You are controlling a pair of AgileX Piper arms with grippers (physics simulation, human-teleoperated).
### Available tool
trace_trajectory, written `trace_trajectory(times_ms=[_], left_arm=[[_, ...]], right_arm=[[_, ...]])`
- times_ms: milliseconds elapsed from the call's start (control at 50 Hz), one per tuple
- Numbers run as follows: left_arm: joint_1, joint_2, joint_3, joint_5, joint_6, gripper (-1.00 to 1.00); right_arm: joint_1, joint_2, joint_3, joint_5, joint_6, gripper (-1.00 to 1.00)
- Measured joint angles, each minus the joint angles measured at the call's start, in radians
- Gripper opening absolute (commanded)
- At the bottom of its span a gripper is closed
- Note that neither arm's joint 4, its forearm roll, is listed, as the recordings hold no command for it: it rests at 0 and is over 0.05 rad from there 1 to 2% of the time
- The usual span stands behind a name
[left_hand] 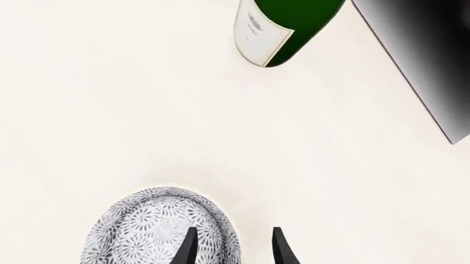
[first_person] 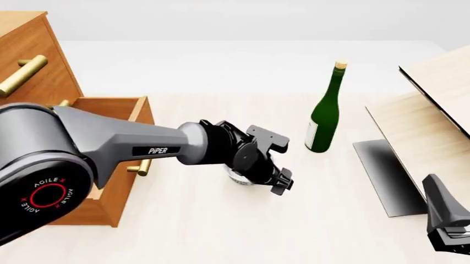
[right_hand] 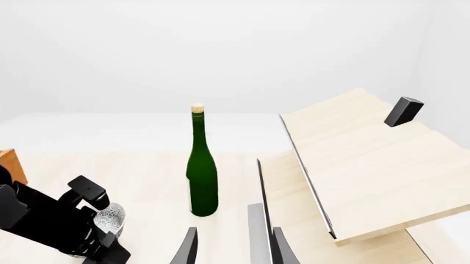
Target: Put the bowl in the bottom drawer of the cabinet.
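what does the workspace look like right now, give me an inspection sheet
surface: plain white table, bare around the items.
job's things: bowl upright on the table, outside the cabinet; bottom drawer pulled open, inside hidden.
clutter: green bottle standing upright, apart from the bowl; pale wood boards tilted at the right.
grippers: left tool open, one finger over the bowl and one outside its rim, nothing held; right tool open, holding nothing, low at the right near the boards.
cables: nothing seen.
surroundings: plain light backdrop, nothing else seen.
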Motion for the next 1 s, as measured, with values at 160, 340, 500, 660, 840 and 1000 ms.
trace_trajectory(times_ms=[160,340,500,660,840,1000], left_arm=[[0.004,-0.006,0.0,-0.01,-0.002,-1.0],[0.015,-0.032,0.003,-0.026,0.026,-1.0],[0.044,-0.054,0.011,-0.05,0.044,-1.0],[0.081,-0.089,0.051,-0.101,0.035,-1.0],[0.115,-0.162,0.118,-0.175,0.019,-1.0],[0.128,-0.222,0.158,-0.218,0.013,-1.0]], right_arm=[[0.0,0.0,0.0,0.0,0.0,1.0],[0.0,0.0,0.0,0.0,0.0,1.0],[0.0,0.0,0.0,0.0,0.0,1.0],[0.0,0.0,0.0,0.0,0.0,1.0],[0.0,0.0,0.0,0.0,0.0,1.0],[0.0,0.0,0.0,0.0,0.0,1.0]])
